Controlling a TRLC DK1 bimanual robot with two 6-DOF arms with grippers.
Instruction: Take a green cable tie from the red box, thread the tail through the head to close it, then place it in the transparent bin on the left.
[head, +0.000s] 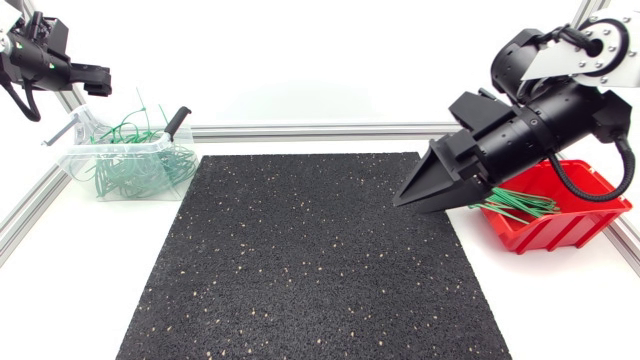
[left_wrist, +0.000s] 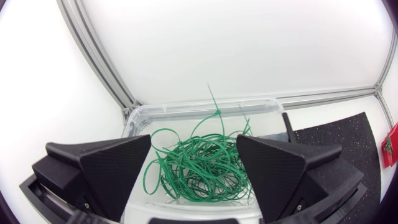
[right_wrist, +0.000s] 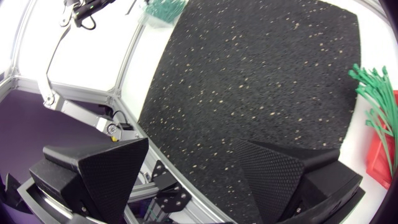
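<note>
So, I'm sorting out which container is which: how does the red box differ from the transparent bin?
The red box is opaque and stands right of the black mat; the transparent bin is see-through, off the mat's far left corner. Ties in the box lie mostly straight, poking over its rim; ties in the bin are looped in a tangled heap. Both hold green cable ties.

red box (head: 560, 215): partly hidden behind right arm (head: 540, 115) | left arm (head: 40, 62): cut by edge (upper corner)
</note>
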